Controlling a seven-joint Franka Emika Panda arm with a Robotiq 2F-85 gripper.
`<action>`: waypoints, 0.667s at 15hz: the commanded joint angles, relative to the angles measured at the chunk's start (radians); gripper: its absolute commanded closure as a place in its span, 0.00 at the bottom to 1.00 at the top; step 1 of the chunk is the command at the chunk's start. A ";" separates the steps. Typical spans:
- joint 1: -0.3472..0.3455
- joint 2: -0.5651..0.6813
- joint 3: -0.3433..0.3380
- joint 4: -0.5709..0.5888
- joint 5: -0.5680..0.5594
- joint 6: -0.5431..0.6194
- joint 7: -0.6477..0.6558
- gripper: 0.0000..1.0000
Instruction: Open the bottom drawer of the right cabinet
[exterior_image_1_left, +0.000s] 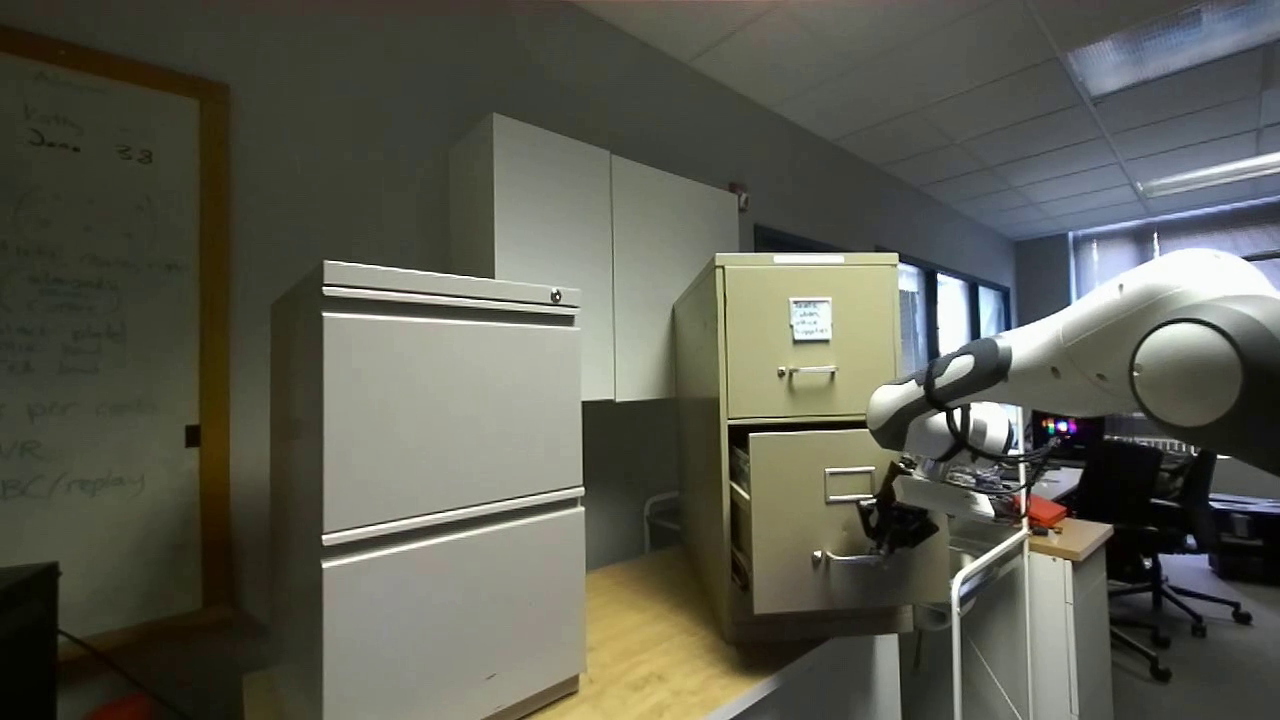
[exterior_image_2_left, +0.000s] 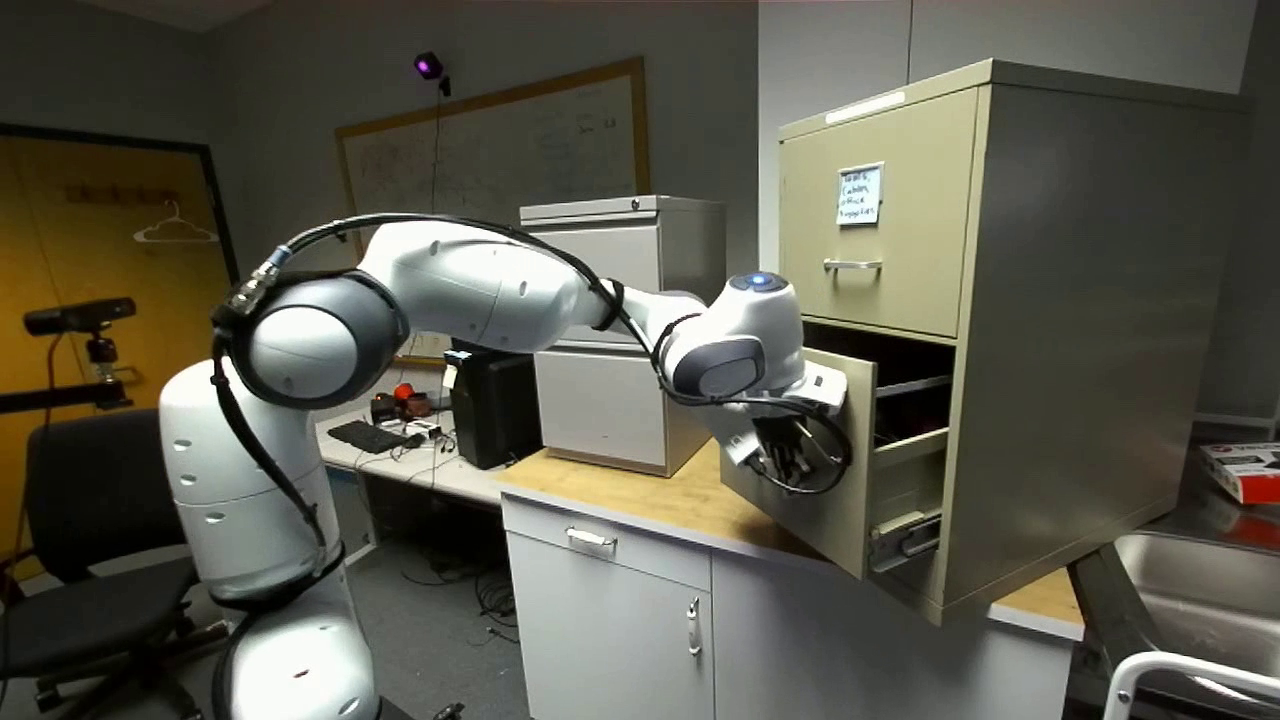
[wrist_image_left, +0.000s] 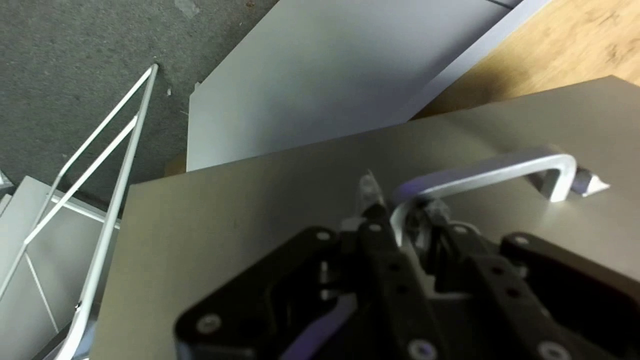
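Light wood countertop (exterior_image_1_left: 640, 600) carries the tan two-drawer filing cabinet (exterior_image_2_left: 1080, 350); its bottom drawer (exterior_image_1_left: 840, 528), below the handwritten paper label (exterior_image_1_left: 810, 320), stands partway out. Your gripper (wrist_image_left: 403, 205) is right at that front, jaws drawn nearly together, one end of the silver bar handle (wrist_image_left: 490, 177) between them, apparently held. From the jaws, the rest of the bar runs off rightward in the wrist view, its long axis level across the drawer. Your next pull probably wants to go square to that axis, straight away from the cabinet; gripping so near one end could skew the drawer or slip. What you face is flat tan metal with a silver label holder (exterior_image_1_left: 850, 485), no paper in it.
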 joint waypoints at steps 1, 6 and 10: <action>0.047 -0.132 0.013 -0.209 -0.014 -0.019 -0.057 0.96; 0.057 -0.253 0.012 -0.340 -0.048 0.003 -0.041 0.96; 0.060 -0.343 0.015 -0.431 -0.076 0.015 -0.028 0.96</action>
